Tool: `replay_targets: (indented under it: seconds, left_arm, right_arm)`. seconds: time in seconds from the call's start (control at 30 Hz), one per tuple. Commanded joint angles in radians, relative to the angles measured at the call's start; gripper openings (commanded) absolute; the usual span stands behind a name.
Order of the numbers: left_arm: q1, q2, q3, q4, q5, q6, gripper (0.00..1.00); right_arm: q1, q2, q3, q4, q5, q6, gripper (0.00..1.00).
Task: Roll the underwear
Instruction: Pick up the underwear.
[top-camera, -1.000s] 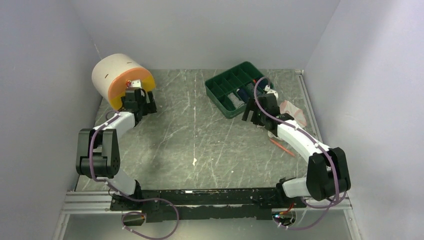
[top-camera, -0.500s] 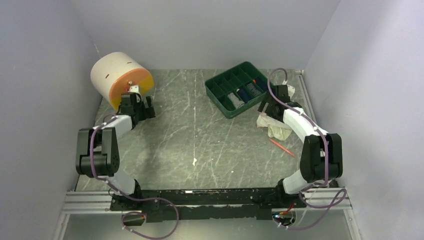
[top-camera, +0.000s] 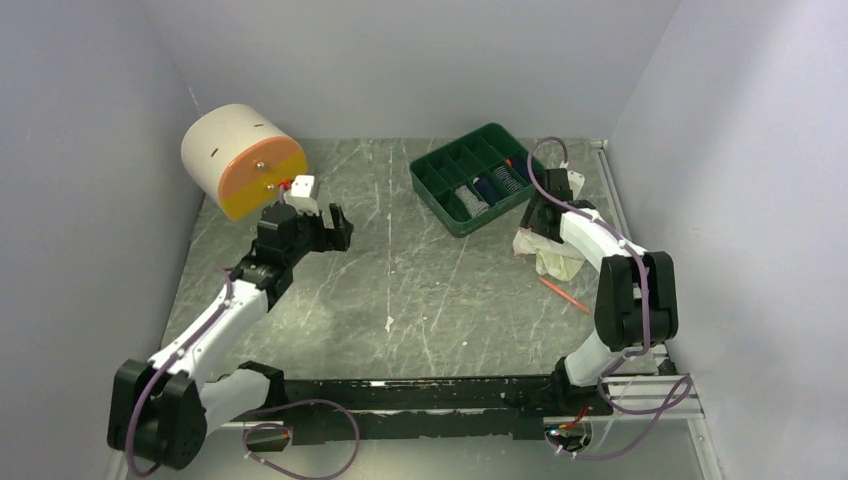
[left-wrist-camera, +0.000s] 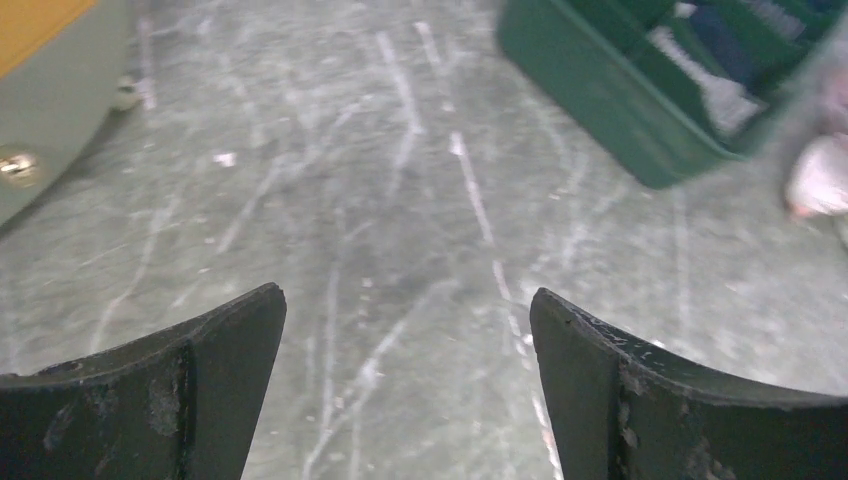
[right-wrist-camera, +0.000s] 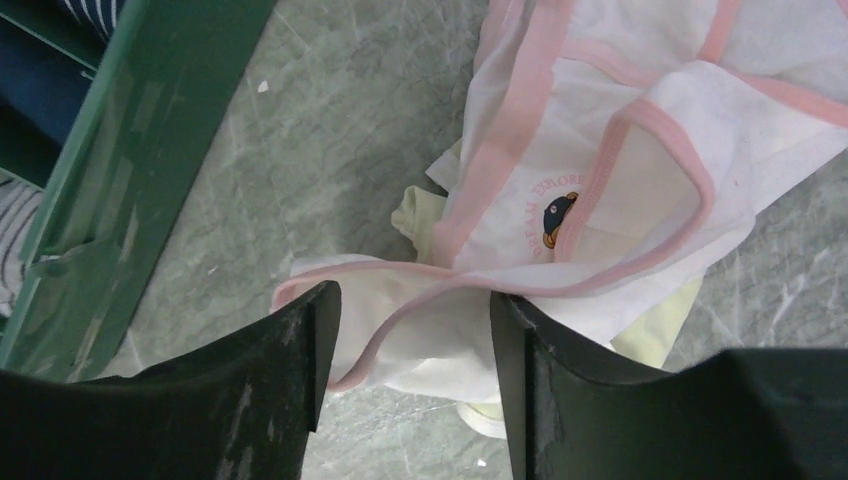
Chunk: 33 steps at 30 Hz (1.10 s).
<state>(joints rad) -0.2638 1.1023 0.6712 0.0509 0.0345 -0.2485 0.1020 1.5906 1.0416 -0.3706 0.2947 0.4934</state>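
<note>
1. White with pink edging, one piece of underwear (right-wrist-camera: 610, 170) lies crumpled on top of a second, cream-white piece (right-wrist-camera: 655, 318). That makes two garments in one heap (top-camera: 549, 258), on the table just right of the green tray.
2. The right gripper (right-wrist-camera: 410, 320) points down at the near edge of this heap. Its two fingers (right-wrist-camera: 270, 385) stand apart, and a pink-trimmed fold runs across the gap between them. No pinch on the cloth shows.
3. From above, the right gripper (top-camera: 534, 228) sits at the left edge of the heap, close to the tray's corner.
4. One green tray (top-camera: 440, 185) with several compartments stands at the back of the table, just right of the middle. Four of its compartments show cloth, striped or dark blue.
5. One thin orange stick (top-camera: 565, 295) lies on the table nearer the arm bases than the heap, apart from it.
6. The left gripper (top-camera: 322, 225) hovers over bare table well away from the garments. In its own view, the left gripper (left-wrist-camera: 405, 320) has its jaws spread wide with nothing between them.
7. One white drum with an orange face (top-camera: 240, 160) lies on its side at the far left, just beyond the left gripper.
8. The table (top-camera: 420, 290) is grey-green with pale streaks.
</note>
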Motion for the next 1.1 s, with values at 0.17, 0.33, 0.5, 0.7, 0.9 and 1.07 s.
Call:
replay_targets:
  seconds: [0.17,0.33,0.5,0.7,0.9,1.07]
  left_arm:
    - [-0.051,-0.245,-0.052,-0.110,0.060,-0.071,0.97]
    - [-0.051,-0.227,0.012,-0.187,0.072,-0.105,0.97]
    - [-0.051,-0.167,0.065,-0.248,0.068,-0.127,0.97]
    - [-0.051,-0.171,0.069,-0.231,0.022,-0.101,0.97]
    - [-0.051,-0.161,0.115,-0.300,-0.024,-0.106,0.98]
    - [-0.050,-0.140,0.149,-0.366,-0.033,-0.117,0.73]
  right_arm:
    - [0.027,-0.003,0.056,-0.001,0.034,-0.040,0.23]
    - [0.031,-0.078,0.061,-0.022,0.063,-0.060,0.00]
    - [0.037,-0.195,0.073,-0.045,0.060,-0.081,0.00]
    - [0.049,-0.339,0.133,-0.089,-0.013,-0.112,0.00]
    - [0.107,-0.367,0.252,-0.093,-0.414,-0.116,0.00]
    - [0.330,-0.359,0.316,-0.036,-0.562,-0.101,0.00]
